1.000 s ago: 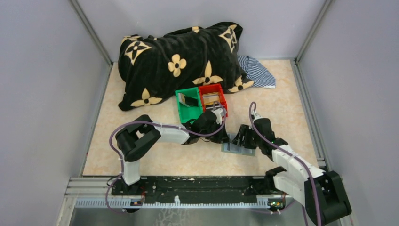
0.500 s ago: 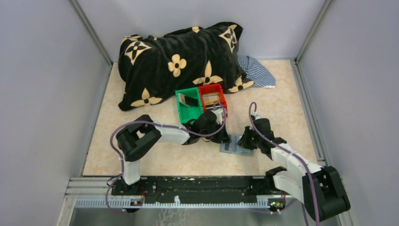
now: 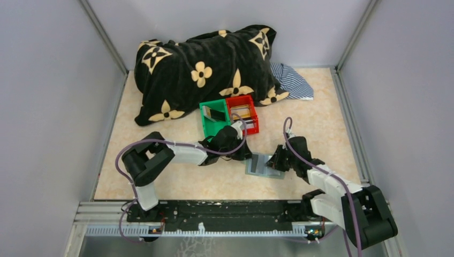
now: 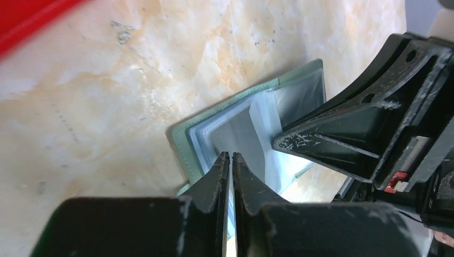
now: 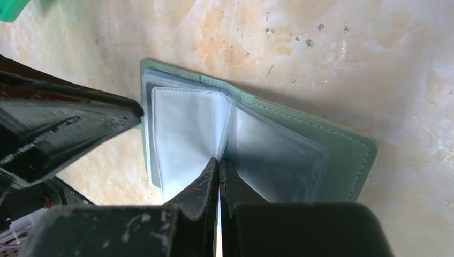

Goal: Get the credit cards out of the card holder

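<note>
Card holder (image 3: 262,165) leftward: flat, glossy-sleeved rectangle

Soft, even light from overhead keeps the top view bright, with faint shadows. Both wrist views blur close in — the left gripper (image 4: 231,156) and right gripper (image 5: 218,161) are dark, fuzzy masses. Ahead of each claw the clear sleeves of the card holder (image 5: 348,150) glare white; the table (image 5: 332,64) beyond them is crisp and well lit.
</note>
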Controlling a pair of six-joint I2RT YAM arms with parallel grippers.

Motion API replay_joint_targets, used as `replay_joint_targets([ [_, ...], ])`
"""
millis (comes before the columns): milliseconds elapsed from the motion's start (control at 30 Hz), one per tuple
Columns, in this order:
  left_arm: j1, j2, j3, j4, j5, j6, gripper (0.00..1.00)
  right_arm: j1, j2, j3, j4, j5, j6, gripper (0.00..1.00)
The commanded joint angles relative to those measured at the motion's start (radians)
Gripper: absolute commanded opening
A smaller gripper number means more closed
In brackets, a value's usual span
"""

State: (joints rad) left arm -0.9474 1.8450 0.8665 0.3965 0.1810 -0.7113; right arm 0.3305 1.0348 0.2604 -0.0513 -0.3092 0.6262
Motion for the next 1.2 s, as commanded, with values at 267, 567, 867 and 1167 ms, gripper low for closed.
replay_joint_targets([
  [267,0.006,-0.036,0.016,-0.043,-0.052,0.017,0.1,-0.006,0.016,-0.018,0.024,-0.022,0.004,0.0],
  [567,-0.02,0.006,0.045,-0.041,-0.035,0.016,0.1,-0.007,0.011,-0.017,0.015,-0.015,-0.003,0.0],
  [867,-0.047,0.081,0.096,-0.031,0.006,0.007,0.1,-0.007,0.009,-0.009,0.014,-0.017,-0.008,0.0],
  [1167,-0.048,0.08,0.082,0.039,0.057,-0.019,0.1,-0.007,-0.05,0.002,-0.021,-0.014,-0.012,0.0],
])
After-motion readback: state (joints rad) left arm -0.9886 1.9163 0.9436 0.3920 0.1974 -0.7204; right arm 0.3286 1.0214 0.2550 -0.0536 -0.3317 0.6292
